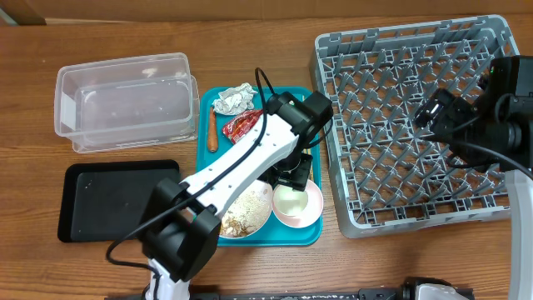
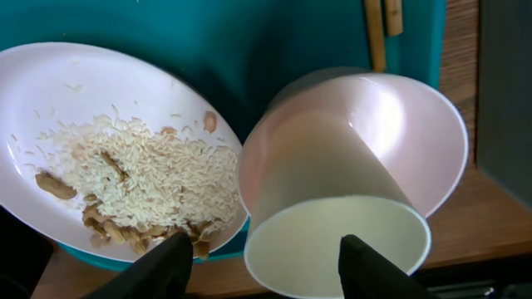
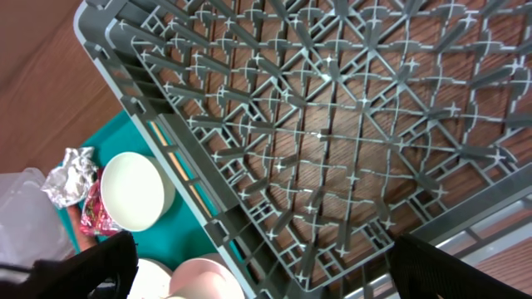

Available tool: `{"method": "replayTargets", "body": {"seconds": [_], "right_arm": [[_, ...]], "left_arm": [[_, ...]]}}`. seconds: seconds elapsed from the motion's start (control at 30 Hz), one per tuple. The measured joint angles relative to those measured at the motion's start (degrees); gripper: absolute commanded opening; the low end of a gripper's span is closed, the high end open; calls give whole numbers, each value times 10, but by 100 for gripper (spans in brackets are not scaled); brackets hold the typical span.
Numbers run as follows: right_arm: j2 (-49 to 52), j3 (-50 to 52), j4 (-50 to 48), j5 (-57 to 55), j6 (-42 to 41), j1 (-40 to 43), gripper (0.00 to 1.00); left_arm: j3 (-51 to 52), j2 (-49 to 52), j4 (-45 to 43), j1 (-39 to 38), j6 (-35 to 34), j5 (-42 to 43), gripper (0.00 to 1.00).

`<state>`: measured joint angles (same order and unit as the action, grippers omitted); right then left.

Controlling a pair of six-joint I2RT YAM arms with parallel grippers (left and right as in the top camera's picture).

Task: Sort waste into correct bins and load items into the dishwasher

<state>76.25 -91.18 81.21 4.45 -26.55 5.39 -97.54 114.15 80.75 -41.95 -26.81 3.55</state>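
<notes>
My left gripper is open, low over the teal tray. Its fingers straddle the near rim of the small white cup, which lies tilted inside the pinkish bowl. Beside it the white plate holds rice and brown scraps. The chopsticks lie behind the bowl. The napkin, red wrapper and carrot stick lie on the tray's far left. A white bowl shows in the right wrist view. My right gripper is open and empty above the grey rack.
The teal tray sits between the rack and the bins. The clear tub stands at the back left, and the black tray lies in front of it. My left arm crosses the tray and hides its middle.
</notes>
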Motion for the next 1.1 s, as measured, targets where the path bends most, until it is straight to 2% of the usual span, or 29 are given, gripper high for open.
{"method": "replayTargets", "body": {"seconds": [0.07,0.13,0.17,0.23,0.33,0.4,0.43,0.7,0.93,1.1], "right_arm": [[0,0,0,0,3,0,100],[0,0,0,0,4,0,100],[0,0,0,0,5,0,100],[0,0,0,0,7,0,100],[0,0,0,0,8,0,100],[0,0,0,0,9,0,100],[0,0,0,0,9,0,100],[0,0,0,0,9,0,100],[0,0,0,0,9,0,100],[0,0,-1,1,11,0,100]], "left_arm": [[3,5,-9,0,3,-2,36],[9,5,-17,0,6,-4,29],[13,5,-20,0,9,-5,28],[23,5,-28,0,14,-7,34],[47,5,-40,0,15,-9,33],[64,5,-54,0,13,-8,19],[71,5,-58,0,16,-8,5],[75,5,-49,4,16,13,4],[41,4,10,14,16,24,4],[5,-28,52,48,17,36,4]]}}
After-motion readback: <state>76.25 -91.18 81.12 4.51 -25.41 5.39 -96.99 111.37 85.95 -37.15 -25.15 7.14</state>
